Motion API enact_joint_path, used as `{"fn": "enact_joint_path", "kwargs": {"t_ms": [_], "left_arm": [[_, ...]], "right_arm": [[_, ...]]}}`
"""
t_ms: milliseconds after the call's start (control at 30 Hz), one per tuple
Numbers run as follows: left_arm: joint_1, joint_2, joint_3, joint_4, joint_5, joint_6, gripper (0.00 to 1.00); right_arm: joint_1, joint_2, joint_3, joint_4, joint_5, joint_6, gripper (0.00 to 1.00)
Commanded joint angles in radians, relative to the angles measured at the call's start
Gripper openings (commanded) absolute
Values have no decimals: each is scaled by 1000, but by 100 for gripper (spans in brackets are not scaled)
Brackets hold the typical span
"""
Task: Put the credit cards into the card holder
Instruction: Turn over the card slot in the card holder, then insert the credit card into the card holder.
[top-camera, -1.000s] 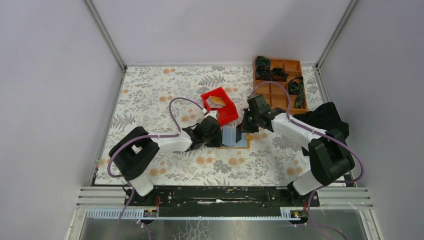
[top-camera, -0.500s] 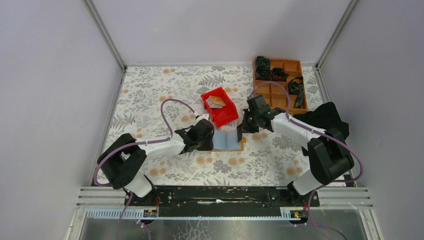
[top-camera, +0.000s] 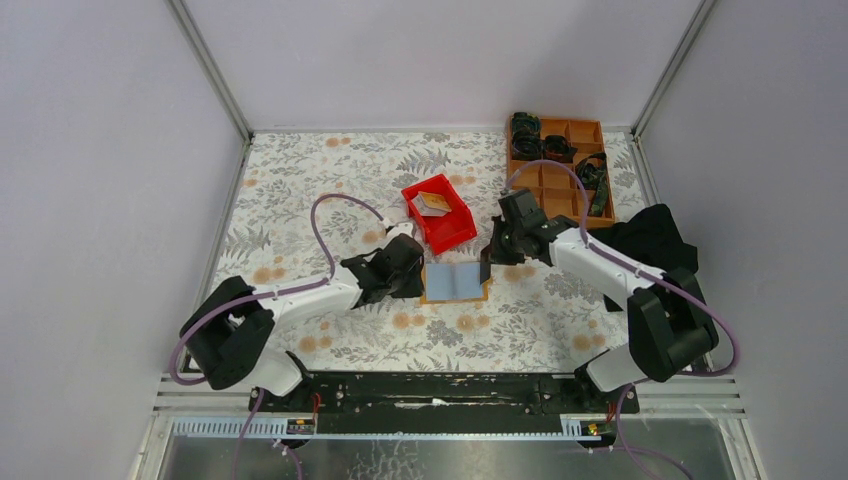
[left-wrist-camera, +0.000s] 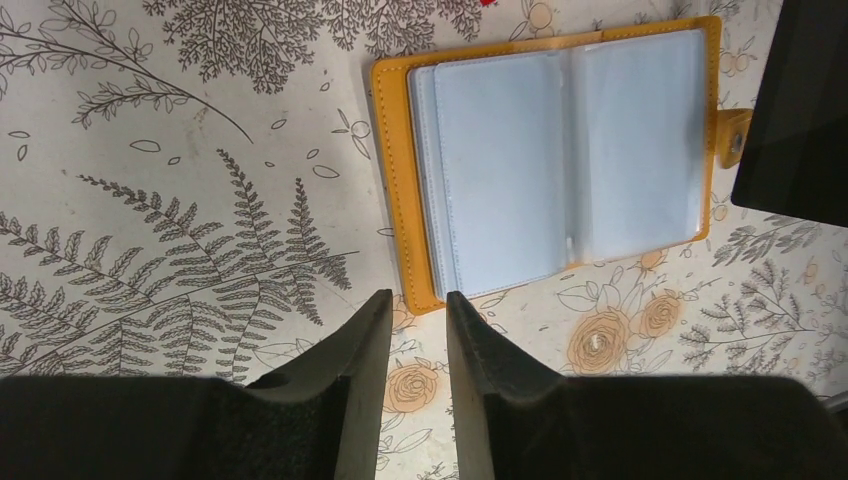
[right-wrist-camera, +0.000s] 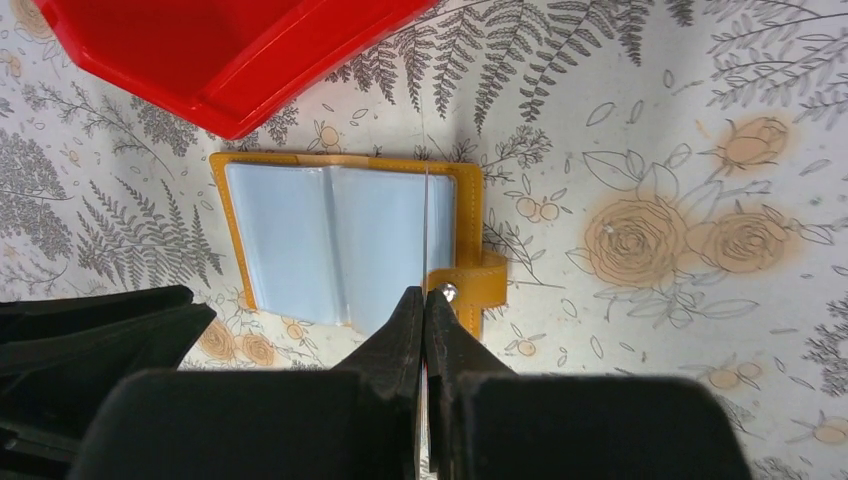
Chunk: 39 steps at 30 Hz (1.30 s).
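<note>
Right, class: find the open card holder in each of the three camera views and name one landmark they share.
Top external: card holder lies open mid-table, just nearer than the red bin.
Left wrist: card holder upper centre to right, open.
Right wrist: card holder centre-left, below the red bin.
Shared landmark: the red bin; left wrist shows only a red sliver at its top edge.

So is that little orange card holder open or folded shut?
Open: the card holder lies spread flat, both clear pocket pages showing side by side, its snap tab unfastened.
</note>
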Motion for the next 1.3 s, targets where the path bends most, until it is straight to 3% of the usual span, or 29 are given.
{"fn": "enact_joint_path", "kwargs": {"t_ms": [0,267,667,1267], "left_arm": [[-8,-15,22,43,-4,-9,34],[-8,38,3,145,59,-21,34],[-9,109,-1,182,84,-40,34],[-9,136,-53,185,85,-54,34]], "right_arm": [[-3,-78,25,-45,72,-41,0],[-3,-129,-27,66,-84,-45,0],[-3,-85,-154,294,-261,19,0],[-3,23,-226,487,-354,77,0]]}}
